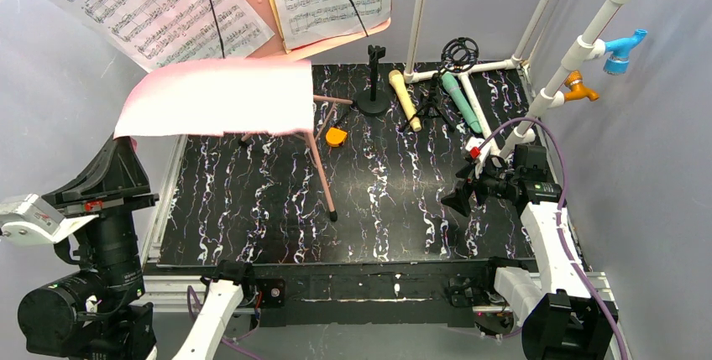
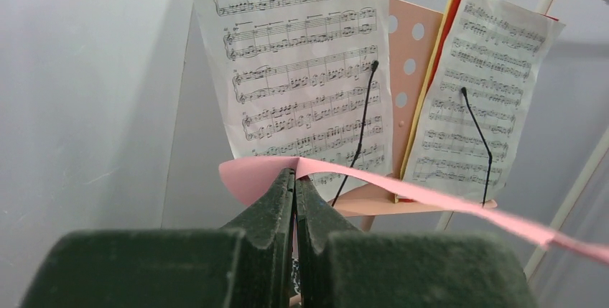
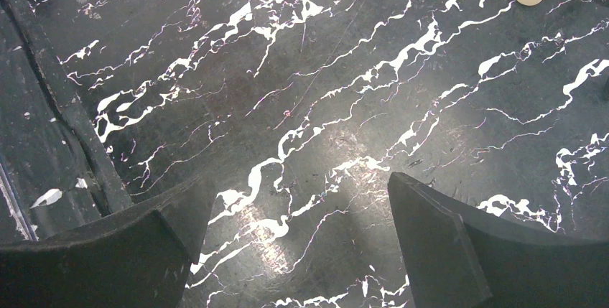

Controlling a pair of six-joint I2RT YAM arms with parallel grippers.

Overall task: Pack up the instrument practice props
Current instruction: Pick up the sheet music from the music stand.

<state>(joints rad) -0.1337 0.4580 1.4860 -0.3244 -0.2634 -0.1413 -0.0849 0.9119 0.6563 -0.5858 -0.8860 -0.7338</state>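
My left gripper [image 2: 294, 173] is shut on a pink music sheet [image 2: 424, 197], which hangs flat in the air [image 1: 210, 96]. Behind it stands the pink perforated music board [image 2: 411, 71] on pink tripod legs [image 1: 322, 171]. Two white music sheets [image 2: 305, 64] [image 2: 480, 92] rest on it under black wire clips, with a yellow and a red sheet edge behind the right one. A beige microphone [image 1: 404, 98] and a teal microphone [image 1: 460, 100] lie at the back right. My right gripper [image 1: 467, 195] [image 3: 294, 193] is open above bare table.
A black microphone stand [image 1: 374, 83], a small black tripod [image 1: 432, 106] and an orange piece [image 1: 336, 137] stand near the back. The white pipe frame [image 1: 579, 41] with blue and orange fittings rises on the right. My left wrist is off the table's left edge.
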